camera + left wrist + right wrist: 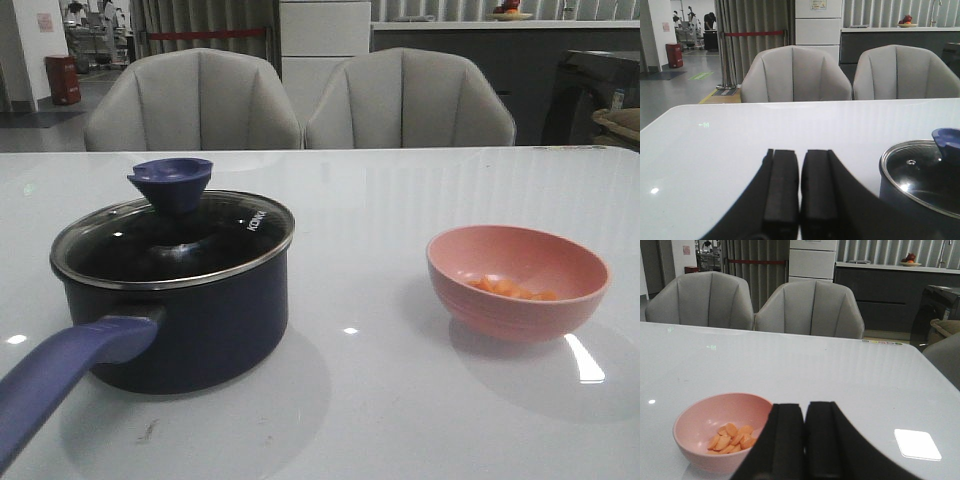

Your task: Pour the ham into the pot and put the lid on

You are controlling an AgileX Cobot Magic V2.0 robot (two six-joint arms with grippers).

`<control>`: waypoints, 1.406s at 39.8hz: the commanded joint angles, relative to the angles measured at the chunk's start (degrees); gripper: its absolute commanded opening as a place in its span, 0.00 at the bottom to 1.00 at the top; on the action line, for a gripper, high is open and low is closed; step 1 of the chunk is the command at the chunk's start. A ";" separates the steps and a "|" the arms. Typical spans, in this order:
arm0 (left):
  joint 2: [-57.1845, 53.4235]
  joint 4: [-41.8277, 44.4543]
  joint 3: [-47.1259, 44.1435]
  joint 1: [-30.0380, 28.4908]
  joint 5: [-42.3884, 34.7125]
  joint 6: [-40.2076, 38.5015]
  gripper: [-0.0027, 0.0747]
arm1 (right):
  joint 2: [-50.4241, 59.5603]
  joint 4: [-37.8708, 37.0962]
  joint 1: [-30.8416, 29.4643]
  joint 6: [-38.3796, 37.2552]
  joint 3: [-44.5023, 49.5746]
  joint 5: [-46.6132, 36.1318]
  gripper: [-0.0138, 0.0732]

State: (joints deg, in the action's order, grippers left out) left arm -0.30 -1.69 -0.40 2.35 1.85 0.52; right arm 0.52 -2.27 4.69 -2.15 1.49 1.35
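Note:
The dark navy pot stands on the left of the white table, its purple-blue handle pointing toward the near left corner. The glass lid with its blue knob rests on the pot. Orange ham slices lie in a pink bowl on the right. No gripper shows in the front view. My left gripper is shut and empty, with the pot beside it. My right gripper is shut and empty, next to the pink bowl holding the ham.
Two grey chairs stand behind the far table edge. The glossy white table stretches between pot and bowl. A dark counter sits at the far right.

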 commanded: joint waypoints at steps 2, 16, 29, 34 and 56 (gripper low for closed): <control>-1.21 -0.47 -1.74 0.34 -4.72 -0.52 0.18 | 1.10 -0.57 -0.33 -0.02 0.60 -4.86 0.31; -1.21 -0.47 -1.74 0.34 -4.72 -0.52 0.18 | 1.10 -0.57 -0.33 -0.02 0.60 -4.86 0.31; -1.21 -0.47 -1.74 0.34 -4.72 -0.52 0.18 | 1.10 -0.57 -0.33 -0.02 0.60 -4.86 0.31; -1.21 -0.47 -1.74 0.34 -5.32 -0.52 0.18 | 1.10 -0.57 -0.33 -0.02 0.60 -4.86 0.31; 5.77 -0.47 18.24 0.34 -0.52 -0.52 0.18 | 1.10 -0.57 -0.27 -0.02 0.60 -4.88 0.31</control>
State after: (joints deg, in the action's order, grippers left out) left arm 1.66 -1.69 11.54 2.35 -1.05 0.52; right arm 0.52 -2.27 4.69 -2.15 1.49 1.35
